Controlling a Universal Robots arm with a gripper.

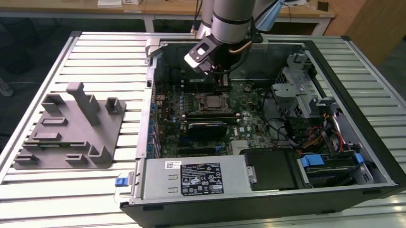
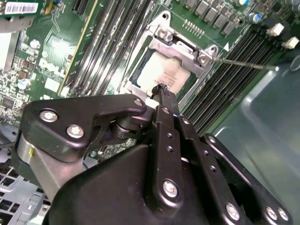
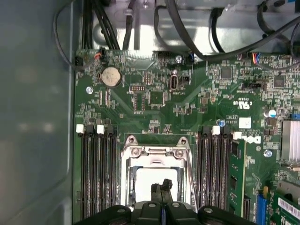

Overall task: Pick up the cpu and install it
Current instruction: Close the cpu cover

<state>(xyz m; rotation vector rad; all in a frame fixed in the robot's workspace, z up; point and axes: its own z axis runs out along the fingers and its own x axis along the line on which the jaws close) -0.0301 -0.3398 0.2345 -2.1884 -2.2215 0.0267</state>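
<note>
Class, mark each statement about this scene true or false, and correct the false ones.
1. The grey tray lies to the exterior view's left of the computer case. True.
2. The cpu rests on the grey tray. False: it lies inside the metal-framed socket on the motherboard.
3. The gripper is over the cpu. True.
4. The computer case is closed. False: it is open, with the motherboard exposed.

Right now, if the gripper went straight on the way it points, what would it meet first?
Probably the cpu, lying inside the metal socket frame right beneath the gripper; how much gap remains is unclear.
</note>
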